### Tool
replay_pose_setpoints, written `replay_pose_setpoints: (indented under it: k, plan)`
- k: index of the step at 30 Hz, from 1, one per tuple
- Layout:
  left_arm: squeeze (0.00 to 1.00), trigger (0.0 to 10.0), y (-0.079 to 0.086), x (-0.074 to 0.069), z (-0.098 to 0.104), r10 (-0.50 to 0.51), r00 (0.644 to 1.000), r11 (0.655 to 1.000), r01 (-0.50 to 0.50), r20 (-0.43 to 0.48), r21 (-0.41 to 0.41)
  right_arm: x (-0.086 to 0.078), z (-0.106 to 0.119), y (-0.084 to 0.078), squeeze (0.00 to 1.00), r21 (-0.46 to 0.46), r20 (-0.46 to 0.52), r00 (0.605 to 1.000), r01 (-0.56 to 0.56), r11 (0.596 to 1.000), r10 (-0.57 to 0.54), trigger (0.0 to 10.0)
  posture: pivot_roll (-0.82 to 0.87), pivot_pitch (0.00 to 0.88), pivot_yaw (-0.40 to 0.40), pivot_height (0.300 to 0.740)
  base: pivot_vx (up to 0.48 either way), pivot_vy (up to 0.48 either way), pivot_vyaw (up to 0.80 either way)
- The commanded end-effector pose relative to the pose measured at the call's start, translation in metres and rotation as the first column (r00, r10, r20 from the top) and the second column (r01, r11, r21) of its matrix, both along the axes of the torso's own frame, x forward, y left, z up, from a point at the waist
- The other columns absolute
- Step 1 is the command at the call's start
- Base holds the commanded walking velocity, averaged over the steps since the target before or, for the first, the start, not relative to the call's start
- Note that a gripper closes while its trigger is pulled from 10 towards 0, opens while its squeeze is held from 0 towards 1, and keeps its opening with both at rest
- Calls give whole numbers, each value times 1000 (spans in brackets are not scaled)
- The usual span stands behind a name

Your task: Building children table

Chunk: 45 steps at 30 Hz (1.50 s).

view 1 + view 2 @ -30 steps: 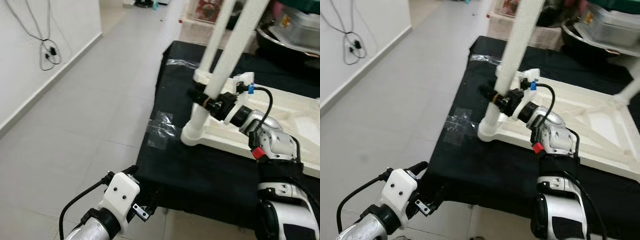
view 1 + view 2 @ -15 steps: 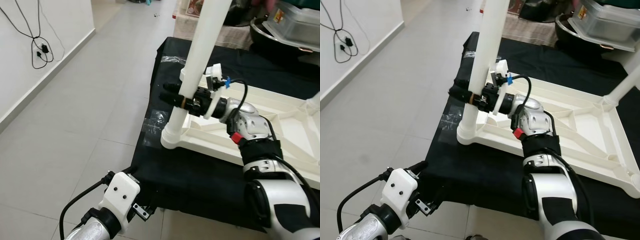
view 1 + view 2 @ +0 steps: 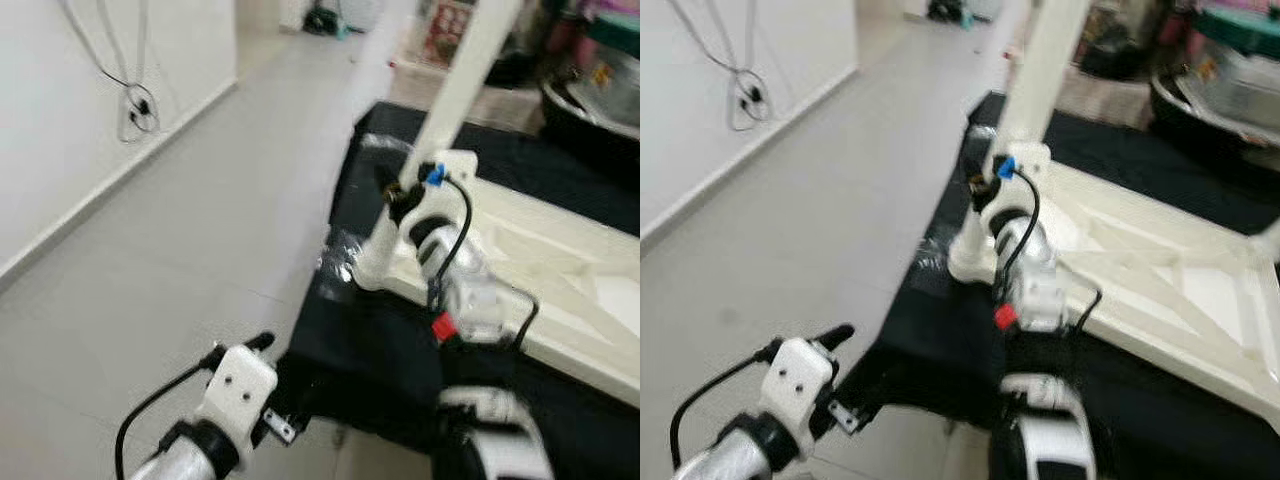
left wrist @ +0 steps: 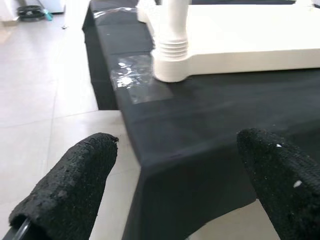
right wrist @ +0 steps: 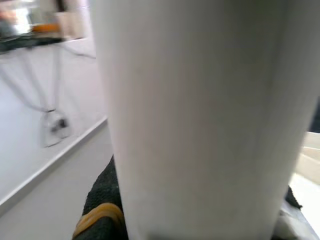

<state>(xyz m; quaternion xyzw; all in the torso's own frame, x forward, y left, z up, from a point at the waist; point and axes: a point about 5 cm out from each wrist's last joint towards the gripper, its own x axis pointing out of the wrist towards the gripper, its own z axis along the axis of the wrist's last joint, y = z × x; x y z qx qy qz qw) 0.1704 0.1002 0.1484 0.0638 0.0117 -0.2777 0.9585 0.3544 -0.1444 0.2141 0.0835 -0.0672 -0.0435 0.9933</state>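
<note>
Right tool seemingly gripping table leg, tape nearby

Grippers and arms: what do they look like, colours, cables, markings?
Left gripper: two thick black textured fingers, white wrist block with small holes, black cable looping off it, silver forearm. Right gripper: black, behind it a white-and-silver arm, black cable with a blue tip, a red tab, black band lower down.
</note>
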Motion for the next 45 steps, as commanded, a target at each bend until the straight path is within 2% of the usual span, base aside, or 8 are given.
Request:
replay_pose_setpoints:
  k: [1,9,10,13,14,20,24,45]
  plan:
    - [0,10000,0,-1,-4,-5,1000,1000,5,-14,10,-15,-33,-14,0,40,-154,966,216,976,-207,0,156,133,-121,740,0,0,0]
    - [0,10000,0,-1,-3,-1,1000,1000,1,-13,10,-21,-30,22,0,117,-174,964,223,968,-201,627,159,135,-123,740,0,0,0]
    - [0,10000,0,-2,-3,1,1000,1000,0,-15,9,-21,-24,29,0,104,-141,978,168,980,-152,10000,152,130,-124,740,0,0,0]
    - [0,10000,0,-2,-4,0,1000,1000,0,-16,8,-20,-21,32,0,98,-121,985,134,986,-122,10000,152,130,-124,740,0,0,0]
    - [0,10000,-1,-2,-4,-1,1000,1000,1,-17,8,-21,-19,30,1000,101,-96,989,119,988,-109,10000,152,128,-125,740,0,0,0]
    - [0,10000,-2,-2,-5,-1,1000,1000,1,-17,5,-17,-8,1,1000,81,4,994,104,991,-105,10000,152,121,-127,740,0,0,0]
    - [0,10000,-2,-2,-6,-1,1000,1000,2,-17,8,-6,11,-17,0,116,122,990,-79,990,65,10000,147,107,-125,740,0,0,0]
    - [0,10000,-3,-2,-3,1,1000,1000,-1,-5,10,-6,29,5,0,-58,118,66,-996,73,991,10000,176,126,-136,740,0,0,0]
